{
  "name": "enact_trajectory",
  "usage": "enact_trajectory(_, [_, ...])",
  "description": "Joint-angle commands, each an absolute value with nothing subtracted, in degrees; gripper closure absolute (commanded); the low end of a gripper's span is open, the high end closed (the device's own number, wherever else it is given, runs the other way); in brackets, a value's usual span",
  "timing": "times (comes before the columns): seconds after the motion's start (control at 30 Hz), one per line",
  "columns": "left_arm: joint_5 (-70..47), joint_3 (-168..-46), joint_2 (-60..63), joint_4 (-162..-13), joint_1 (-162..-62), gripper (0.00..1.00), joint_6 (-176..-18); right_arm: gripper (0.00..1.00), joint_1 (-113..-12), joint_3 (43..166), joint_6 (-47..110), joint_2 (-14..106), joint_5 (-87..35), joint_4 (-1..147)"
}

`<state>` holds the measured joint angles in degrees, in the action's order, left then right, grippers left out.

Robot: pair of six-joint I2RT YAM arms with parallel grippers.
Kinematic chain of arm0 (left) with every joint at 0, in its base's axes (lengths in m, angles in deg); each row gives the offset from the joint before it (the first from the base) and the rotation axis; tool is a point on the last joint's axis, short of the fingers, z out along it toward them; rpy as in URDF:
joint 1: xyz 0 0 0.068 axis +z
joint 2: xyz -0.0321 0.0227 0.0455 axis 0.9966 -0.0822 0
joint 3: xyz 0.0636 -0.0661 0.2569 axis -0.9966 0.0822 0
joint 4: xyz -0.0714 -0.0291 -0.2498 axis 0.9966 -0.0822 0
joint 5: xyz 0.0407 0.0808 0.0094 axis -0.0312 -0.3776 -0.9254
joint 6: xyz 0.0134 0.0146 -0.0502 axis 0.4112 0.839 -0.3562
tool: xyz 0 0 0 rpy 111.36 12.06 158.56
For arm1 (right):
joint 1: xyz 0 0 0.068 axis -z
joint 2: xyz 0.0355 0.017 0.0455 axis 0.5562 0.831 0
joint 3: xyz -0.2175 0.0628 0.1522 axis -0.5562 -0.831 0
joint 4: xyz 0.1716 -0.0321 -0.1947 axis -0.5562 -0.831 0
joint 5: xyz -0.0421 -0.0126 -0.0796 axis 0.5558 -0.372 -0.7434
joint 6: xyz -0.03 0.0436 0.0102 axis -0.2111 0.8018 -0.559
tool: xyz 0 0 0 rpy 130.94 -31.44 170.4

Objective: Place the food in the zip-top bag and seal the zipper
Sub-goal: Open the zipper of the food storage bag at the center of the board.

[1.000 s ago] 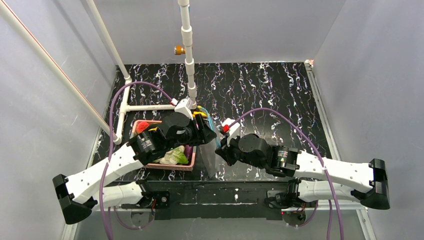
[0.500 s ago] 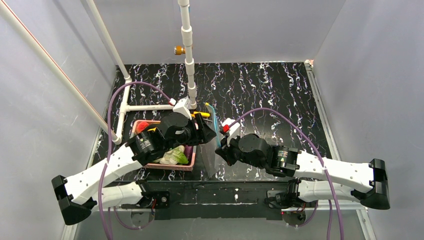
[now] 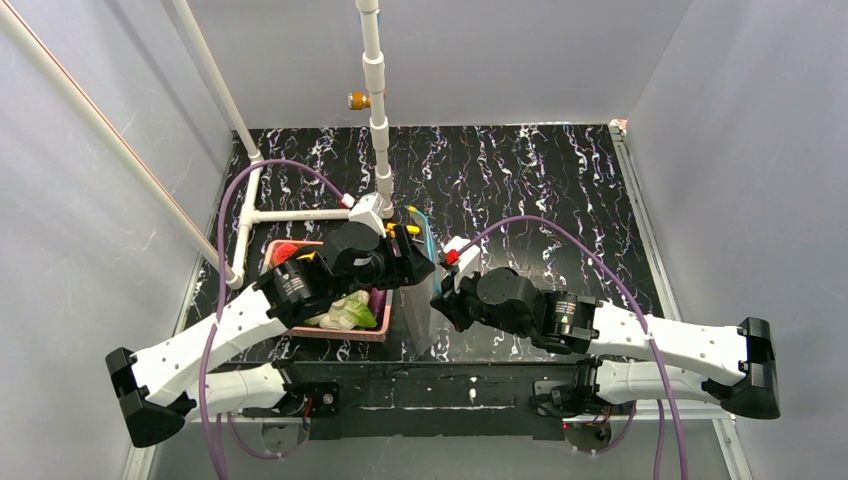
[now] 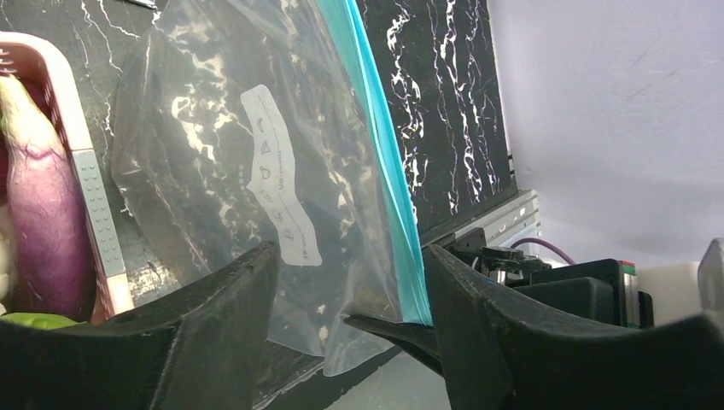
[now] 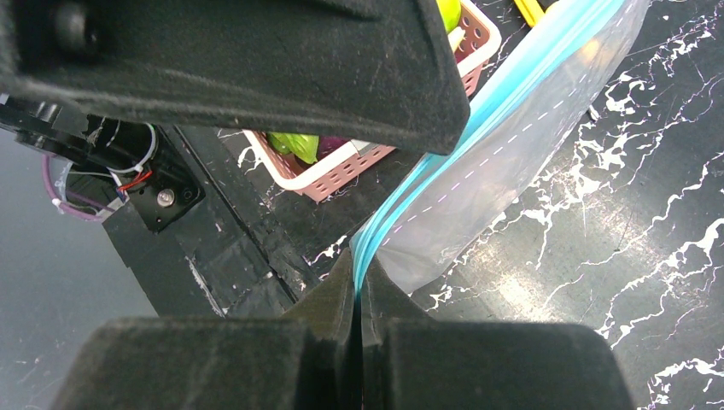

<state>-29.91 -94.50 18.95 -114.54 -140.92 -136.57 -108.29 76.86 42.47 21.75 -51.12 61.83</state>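
Observation:
The clear zip-top bag (image 4: 256, 171) hangs upright between the two arms, its teal zipper (image 4: 386, 184) along one edge. My right gripper (image 5: 359, 278) is shut on the near end of the zipper (image 5: 444, 149). My left gripper (image 4: 350, 299) is open and straddles the bag, with the teal strip close beside its right finger (image 4: 487, 342). The food lies in the pink basket (image 3: 345, 333): a purple oblong piece (image 4: 43, 222), a leafy white-and-green head (image 3: 348, 310) and a green piece (image 5: 294, 143). No food shows inside the bag (image 3: 420, 305).
The pink basket (image 4: 85, 179) sits just left of the bag. A yellow-handled tool (image 3: 398, 228) lies behind the left gripper. A white pipe frame (image 3: 290, 213) stands at the back left, and grey walls close in the table (image 3: 540, 190).
My left gripper's jaws have spread wider around the bag. More of the teal strip now shows behind it. The right arm has not moved.

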Motion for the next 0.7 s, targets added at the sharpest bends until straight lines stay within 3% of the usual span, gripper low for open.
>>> enact_trajectory(0.0, [-32.1, -96.7, 18.9, -116.6, -141.1, 0.41, -135.3, 0.99, -108.4, 78.8, 41.6, 21.5, -51.1, 63.1])
enact_trajectory(0.1, [-31.9, -96.5, 18.4, -116.7, -141.1, 0.45, -135.4, 0.99, -108.4, 79.1, 41.5, 21.4, -50.9, 63.1])
enact_trajectory(0.3, [-31.8, -97.1, 17.5, -116.7, -141.1, 0.35, -135.1, 0.99, -108.4, 79.7, 41.3, 22.1, -50.3, 62.9])
enact_trajectory(0.5, [-31.9, -97.6, 17.2, -117.0, -141.1, 0.35, -134.8, 0.99, -108.4, 79.7, 41.1, 22.3, -50.1, 63.0])
enact_trajectory(0.67, [-32.1, -99.1, 18.8, -116.8, -141.1, 0.29, -134.1, 0.99, -108.4, 79.2, 41.3, 22.2, -50.0, 63.6])
